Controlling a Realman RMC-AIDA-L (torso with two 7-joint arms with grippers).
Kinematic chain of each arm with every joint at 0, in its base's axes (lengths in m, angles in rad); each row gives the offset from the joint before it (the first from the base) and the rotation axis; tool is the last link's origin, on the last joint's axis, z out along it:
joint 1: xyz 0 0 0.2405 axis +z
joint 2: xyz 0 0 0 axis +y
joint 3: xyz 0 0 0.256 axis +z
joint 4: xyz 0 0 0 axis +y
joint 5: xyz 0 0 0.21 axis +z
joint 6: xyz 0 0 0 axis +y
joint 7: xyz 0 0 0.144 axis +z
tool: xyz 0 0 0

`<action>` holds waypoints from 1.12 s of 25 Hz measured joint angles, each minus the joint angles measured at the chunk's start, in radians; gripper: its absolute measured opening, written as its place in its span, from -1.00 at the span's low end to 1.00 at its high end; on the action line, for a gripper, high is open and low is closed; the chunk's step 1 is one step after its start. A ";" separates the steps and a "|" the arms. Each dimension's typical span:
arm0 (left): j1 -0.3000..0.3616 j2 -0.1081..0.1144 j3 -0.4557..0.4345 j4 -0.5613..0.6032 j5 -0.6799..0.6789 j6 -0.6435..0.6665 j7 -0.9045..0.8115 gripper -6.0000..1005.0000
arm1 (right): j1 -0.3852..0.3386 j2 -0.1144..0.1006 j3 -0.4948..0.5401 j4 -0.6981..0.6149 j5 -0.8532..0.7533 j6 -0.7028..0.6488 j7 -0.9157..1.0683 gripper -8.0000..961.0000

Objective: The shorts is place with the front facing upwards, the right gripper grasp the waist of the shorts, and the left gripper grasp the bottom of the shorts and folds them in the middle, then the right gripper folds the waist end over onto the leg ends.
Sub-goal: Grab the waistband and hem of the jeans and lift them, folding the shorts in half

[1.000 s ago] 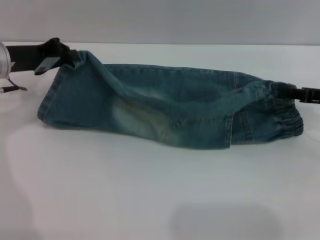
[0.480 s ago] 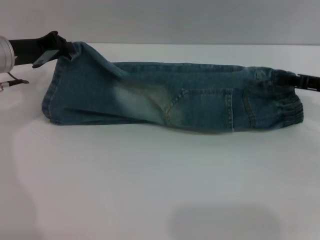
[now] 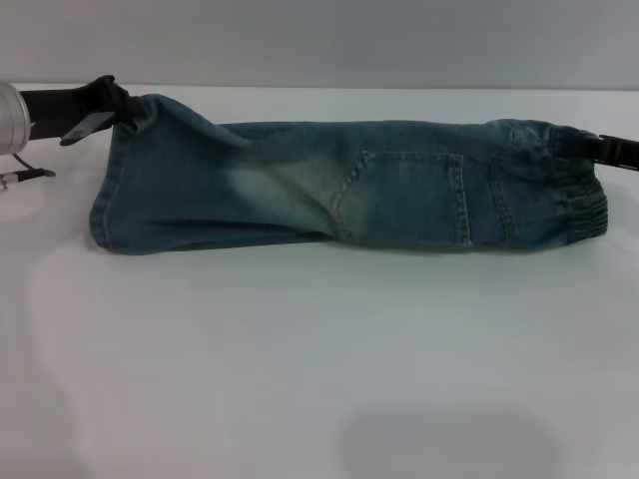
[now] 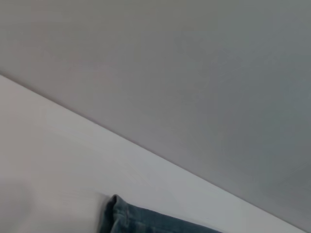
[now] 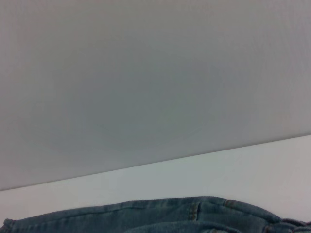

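Blue-green shorts, pale faded patch; white table.

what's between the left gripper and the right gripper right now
In the head view, only the shorts span the stretch from the left gripper at the leg ends to the right gripper at the waist.

The shorts are matt, faded denim cloth with stitched seams. The table looks smooth and white. The left gripper looks like matt black plastic.
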 joint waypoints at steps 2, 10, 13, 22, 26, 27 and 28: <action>0.001 -0.001 0.000 0.000 0.003 -0.001 0.000 -0.85 | -0.001 0.000 0.000 0.000 0.000 0.002 0.000 -0.97; 0.006 0.000 0.006 0.006 0.008 -0.004 0.001 -0.85 | -0.007 0.000 0.006 0.000 0.000 0.016 0.000 -0.97; 0.006 0.000 0.009 0.007 0.008 -0.005 0.002 -0.85 | -0.006 0.000 0.007 0.000 0.000 0.024 0.000 -0.97; -0.001 0.002 0.011 0.006 0.031 -0.006 0.016 -0.84 | 0.015 -0.005 0.007 -0.019 0.000 0.024 0.004 -0.97; 0.000 0.002 0.011 0.006 0.033 -0.006 0.016 -0.84 | 0.022 -0.007 0.008 -0.034 0.000 0.021 0.006 -0.97; 0.004 0.003 0.011 0.006 0.033 -0.006 0.016 -0.84 | 0.022 -0.007 0.007 -0.037 0.000 0.021 0.006 -0.97; 0.004 0.003 0.011 0.006 0.033 -0.006 0.016 -0.84 | 0.022 -0.007 0.007 -0.038 0.000 0.021 0.006 -0.97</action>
